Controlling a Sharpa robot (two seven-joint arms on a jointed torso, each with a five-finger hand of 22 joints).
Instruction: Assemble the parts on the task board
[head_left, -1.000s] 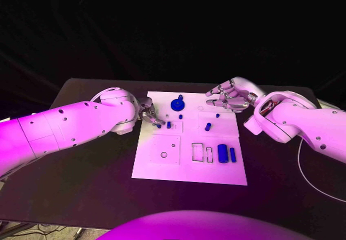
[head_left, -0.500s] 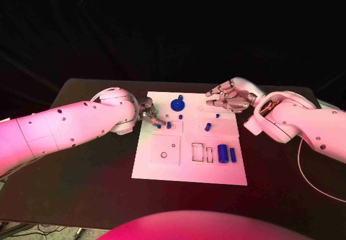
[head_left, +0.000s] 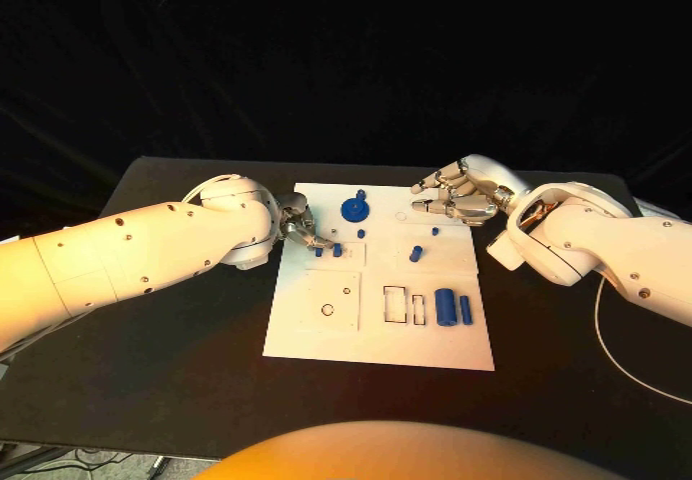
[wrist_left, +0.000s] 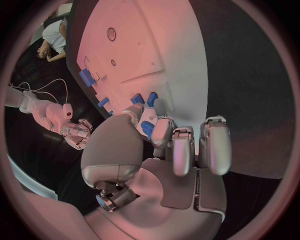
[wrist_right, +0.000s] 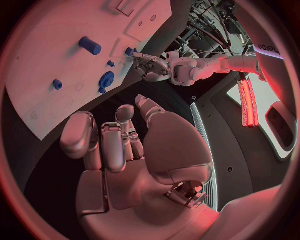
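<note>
The white task board (head_left: 378, 335) lies mid-table. My left hand (head_left: 300, 230) sits at its left edge; thumb and a finger pinch a small blue part (head_left: 319, 251), also seen between them as a blue patch (wrist_left: 147, 129). A second small part (head_left: 338, 250) stands just beside it. My right hand (head_left: 459, 195) hovers over the board's far right corner, fingers apart and loosely bent, holding nothing (wrist_right: 125, 150). A blue disc-shaped part (head_left: 355, 209) stands near the far edge. Two blue bars (head_left: 446, 306) lie beside two rectangular slots (head_left: 394, 303).
More small blue parts (head_left: 415, 254) stand mid-board, between the hands. A round hole (head_left: 327, 309) sits in the board's left half. Black table (head_left: 173, 370) surrounds the board. A white cable (head_left: 613, 350) runs along the table's right side.
</note>
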